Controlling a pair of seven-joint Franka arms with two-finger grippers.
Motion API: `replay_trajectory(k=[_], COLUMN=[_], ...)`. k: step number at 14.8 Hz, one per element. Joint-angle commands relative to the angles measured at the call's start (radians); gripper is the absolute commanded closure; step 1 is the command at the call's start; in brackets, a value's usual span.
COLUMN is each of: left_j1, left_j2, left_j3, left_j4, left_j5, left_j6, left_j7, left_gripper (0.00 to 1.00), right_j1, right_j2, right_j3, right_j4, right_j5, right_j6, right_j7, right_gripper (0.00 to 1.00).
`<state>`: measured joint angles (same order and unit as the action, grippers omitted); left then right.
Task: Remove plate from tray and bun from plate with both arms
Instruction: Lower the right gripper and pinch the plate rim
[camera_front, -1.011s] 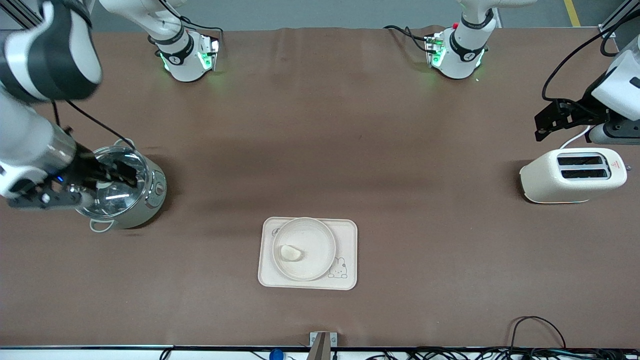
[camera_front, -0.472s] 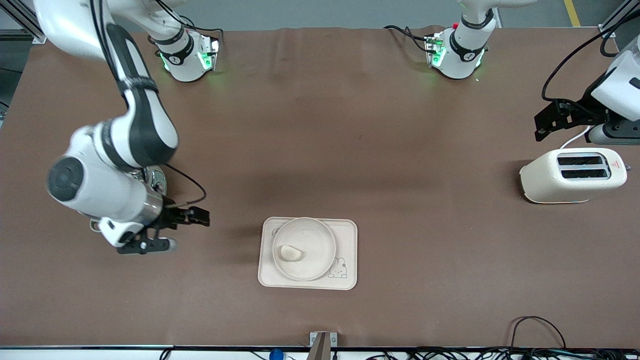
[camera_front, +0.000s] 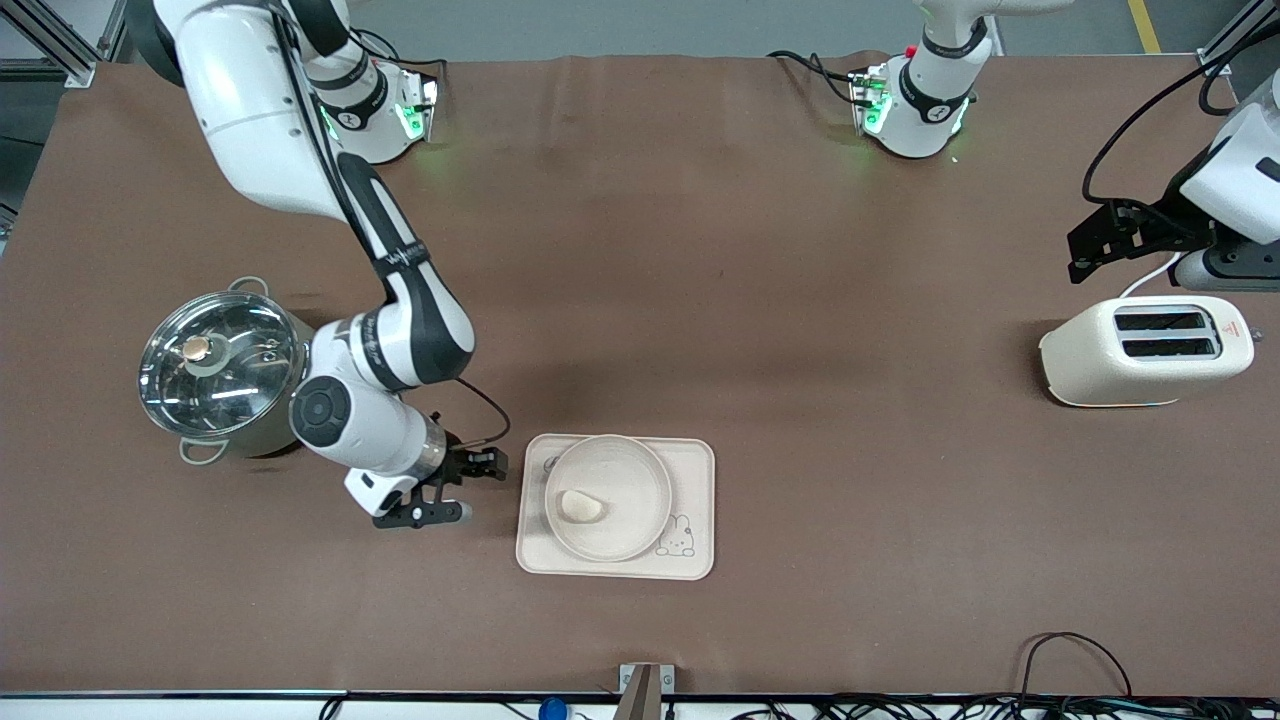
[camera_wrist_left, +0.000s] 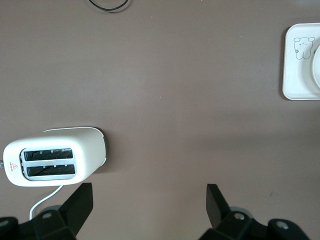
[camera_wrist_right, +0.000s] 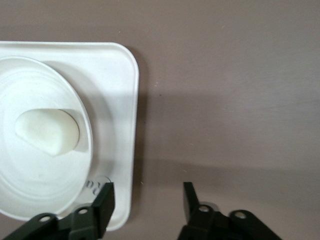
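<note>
Brown worktop (camera_front: 780, 300): plate (camera_front: 640, 470) on tray (camera_front: 700, 560) near the camera-side edge, bun (camera_front: 583, 506) in it. Right gripper (camera_front: 478, 490) spread, over the worktop beside the tray. Left gripper (camera_wrist_left: 150, 200) spread, waiting above toaster (camera_front: 1145, 350).

Lidded steel pot (camera_front: 222, 372) at 9 o'clock, white toaster (camera_front: 1147, 351) at 3, rabbit tray (camera_front: 690, 500) at 6.

Cream plate (camera_front: 609, 497) on tray (camera_front: 690, 455) — pale bun (camera_front: 582, 506) inside.
</note>
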<state>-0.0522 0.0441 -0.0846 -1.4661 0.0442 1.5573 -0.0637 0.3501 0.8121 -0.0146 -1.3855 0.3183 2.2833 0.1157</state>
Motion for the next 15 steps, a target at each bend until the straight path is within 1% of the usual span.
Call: replay_trajectory(k=[1, 4, 6, 9, 13, 15], left_j1=[0.002, 0.000, 0.000, 0.000, 0.002, 0.002], left_j2=[0.005, 0.005, 0.005, 0.005, 0.005, 0.005], left_j3=[-0.004, -0.004, -0.004, -0.004, -0.004, -0.004], left_j4=[0.018, 0.018, 0.018, 0.018, 0.017, 0.017], left_j5=[0.017, 0.014, 0.014, 0.014, 0.014, 0.014], left_j6=[-0.019, -0.019, -0.019, -0.019, -0.019, -0.019], left_j7=[0.005, 0.005, 0.007, 0.007, 0.010, 0.010], left_gripper=[0.00, 0.00, 0.00, 0.00, 0.00, 0.00], right_j1=[-0.002, 0.012, 0.015, 0.023, 0.024, 0.036], right_j2=[0.094, 0.171, 0.176, 0.183, 0.194, 0.202], right_j3=[-0.001, -0.001, -0.001, -0.001, 0.013, 0.015], right_j4=[0.123, 0.209, 0.215, 0.220, 0.223, 0.221], right_j5=[0.120, 0.169, 0.206, 0.206, 0.206, 0.208], right_j6=[-0.010, -0.004, -0.004, 0.002, 0.016, 0.041], right_j7=[0.001, 0.004, 0.004, 0.004, 0.005, 0.005], right_gripper=[0.42, 0.46, 0.47, 0.50, 0.51, 0.53])
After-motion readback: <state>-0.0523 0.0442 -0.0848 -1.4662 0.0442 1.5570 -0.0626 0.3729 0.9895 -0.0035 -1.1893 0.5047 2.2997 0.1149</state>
